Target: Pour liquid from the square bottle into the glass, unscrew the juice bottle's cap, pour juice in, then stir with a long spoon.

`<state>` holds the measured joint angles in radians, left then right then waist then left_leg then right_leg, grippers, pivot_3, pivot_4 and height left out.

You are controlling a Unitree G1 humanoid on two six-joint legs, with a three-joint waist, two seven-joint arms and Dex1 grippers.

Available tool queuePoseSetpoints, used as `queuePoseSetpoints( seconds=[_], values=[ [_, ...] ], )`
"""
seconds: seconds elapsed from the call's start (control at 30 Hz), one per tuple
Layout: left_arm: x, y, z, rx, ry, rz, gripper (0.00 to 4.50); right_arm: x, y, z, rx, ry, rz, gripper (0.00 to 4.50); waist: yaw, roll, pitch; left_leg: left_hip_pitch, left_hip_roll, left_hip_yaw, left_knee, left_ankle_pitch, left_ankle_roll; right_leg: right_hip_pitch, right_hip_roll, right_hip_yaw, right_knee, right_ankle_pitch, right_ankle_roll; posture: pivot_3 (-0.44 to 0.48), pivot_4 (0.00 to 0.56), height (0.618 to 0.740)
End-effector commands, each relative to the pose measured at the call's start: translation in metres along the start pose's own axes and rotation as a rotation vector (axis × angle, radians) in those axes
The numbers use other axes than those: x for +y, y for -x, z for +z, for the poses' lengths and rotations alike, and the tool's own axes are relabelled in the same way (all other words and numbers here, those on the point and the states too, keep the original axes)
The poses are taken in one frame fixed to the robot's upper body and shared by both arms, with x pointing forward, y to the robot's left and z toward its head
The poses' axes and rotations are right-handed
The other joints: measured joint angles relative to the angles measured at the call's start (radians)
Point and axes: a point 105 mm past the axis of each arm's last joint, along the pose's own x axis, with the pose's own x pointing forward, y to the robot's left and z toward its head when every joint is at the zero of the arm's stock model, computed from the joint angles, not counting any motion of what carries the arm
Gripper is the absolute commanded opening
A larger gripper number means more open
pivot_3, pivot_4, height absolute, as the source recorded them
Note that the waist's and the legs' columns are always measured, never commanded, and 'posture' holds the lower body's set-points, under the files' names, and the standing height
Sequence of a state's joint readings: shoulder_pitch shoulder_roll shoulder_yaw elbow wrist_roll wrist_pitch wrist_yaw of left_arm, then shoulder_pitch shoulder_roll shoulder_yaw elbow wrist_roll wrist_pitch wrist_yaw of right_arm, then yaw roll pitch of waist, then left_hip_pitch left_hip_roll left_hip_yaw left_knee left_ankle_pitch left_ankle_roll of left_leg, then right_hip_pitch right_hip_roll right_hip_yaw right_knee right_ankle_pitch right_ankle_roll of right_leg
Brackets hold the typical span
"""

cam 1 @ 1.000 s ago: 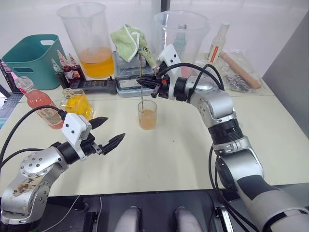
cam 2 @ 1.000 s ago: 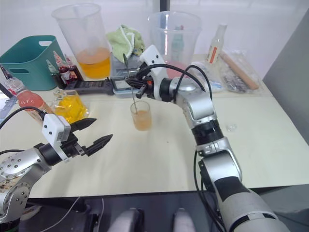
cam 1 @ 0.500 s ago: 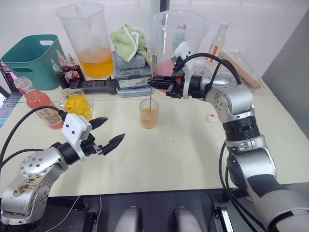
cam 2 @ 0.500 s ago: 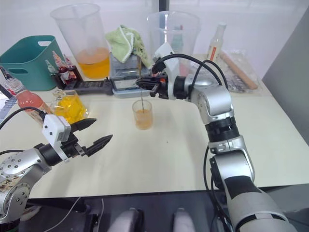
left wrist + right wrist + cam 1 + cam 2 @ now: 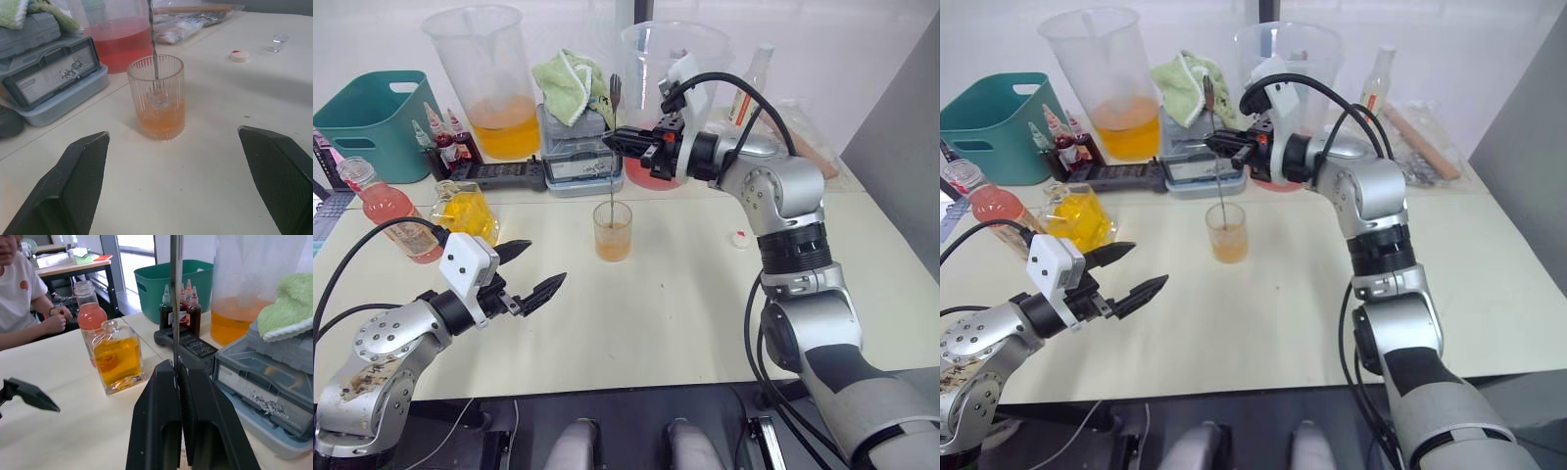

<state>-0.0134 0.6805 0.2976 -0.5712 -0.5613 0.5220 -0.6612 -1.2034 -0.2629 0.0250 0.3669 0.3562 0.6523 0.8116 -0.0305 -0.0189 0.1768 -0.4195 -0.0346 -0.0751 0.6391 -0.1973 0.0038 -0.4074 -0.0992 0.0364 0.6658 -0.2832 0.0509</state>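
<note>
right end effector (image 5: 625, 140): clamped on the spoon (image 5: 612, 162) stem, now raised and drawn back toward the beakers compared with a second ago; spoon near upright, bowl dipping into the glass (image 5: 613, 231). reads as stirring under way, the final step.
glass: mid-worktop, orange liquid in its lower part.
left end effector (image 5: 527, 269): fingers wide apart, holding nothing, unmoved, near front edge.
square bottle (image 5: 467, 209), juice bottle (image 5: 387, 208): standing together at robot's left.
cap (image 5: 740, 237): loose on worktop (image 5: 685, 294), right of glass.

The glass (image 5: 156, 95) is ribbed and clear, the long spoon (image 5: 613, 147) polished metal, the cloth (image 5: 570, 83) green terry, the desk (image 5: 685, 294) matt cream.
</note>
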Motion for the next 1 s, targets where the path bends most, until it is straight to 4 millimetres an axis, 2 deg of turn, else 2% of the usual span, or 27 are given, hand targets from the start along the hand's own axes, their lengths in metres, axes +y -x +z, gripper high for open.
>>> queuePoseSetpoints(
  seconds=[0.03,0.23,0.57,0.83,1.0],
  values=[
    [0.0,0.002,0.007,-0.033,-0.029,-0.002,4.45,-0.007,0.003,0.022,-0.04,0.134,-0.05,0.0,0.002,0.0,0.0,0.0,0.0,0.0,0.0,0.0,0.0,0.0,0.0,0.0,0.0,0.0,0.0,0.0,0.15,0.74],
    [0.0,0.001,0.007,-0.034,-0.034,-0.009,4.45,-0.005,0.012,0.022,0.001,0.172,-0.018,0.0,0.002,0.0,0.0,0.0,0.0,0.0,0.0,0.0,0.0,0.0,0.0,0.0,0.0,0.0,0.0,0.0,0.15,0.74],
    [0.008,0.0,0.01,-0.036,-0.054,-0.023,4.45,0.014,0.031,0.049,-0.08,0.058,0.078,0.0,0.002,0.0,0.0,0.0,0.0,0.0,0.0,0.0,0.0,0.0,0.0,0.0,0.0,0.0,0.0,0.0,0.15,0.74],
    [0.01,-0.001,0.013,-0.039,-0.065,-0.03,4.45,0.009,0.043,0.055,-0.068,0.06,0.057,0.0,0.006,0.0,0.0,0.0,0.0,0.0,0.0,0.0,0.0,0.0,0.0,0.0,0.0,0.0,0.0,0.0,0.15,0.74],
    [0.006,0.002,0.017,-0.047,-0.058,-0.071,4.45,0.009,0.06,0.076,-0.108,0.008,0.089,0.0,0.007,0.0,0.0,-0.001,0.0,0.0,0.0,0.0,0.0,0.0,0.0,0.0,0.0,0.0,0.0,0.0,0.15,0.74]
  ],
)
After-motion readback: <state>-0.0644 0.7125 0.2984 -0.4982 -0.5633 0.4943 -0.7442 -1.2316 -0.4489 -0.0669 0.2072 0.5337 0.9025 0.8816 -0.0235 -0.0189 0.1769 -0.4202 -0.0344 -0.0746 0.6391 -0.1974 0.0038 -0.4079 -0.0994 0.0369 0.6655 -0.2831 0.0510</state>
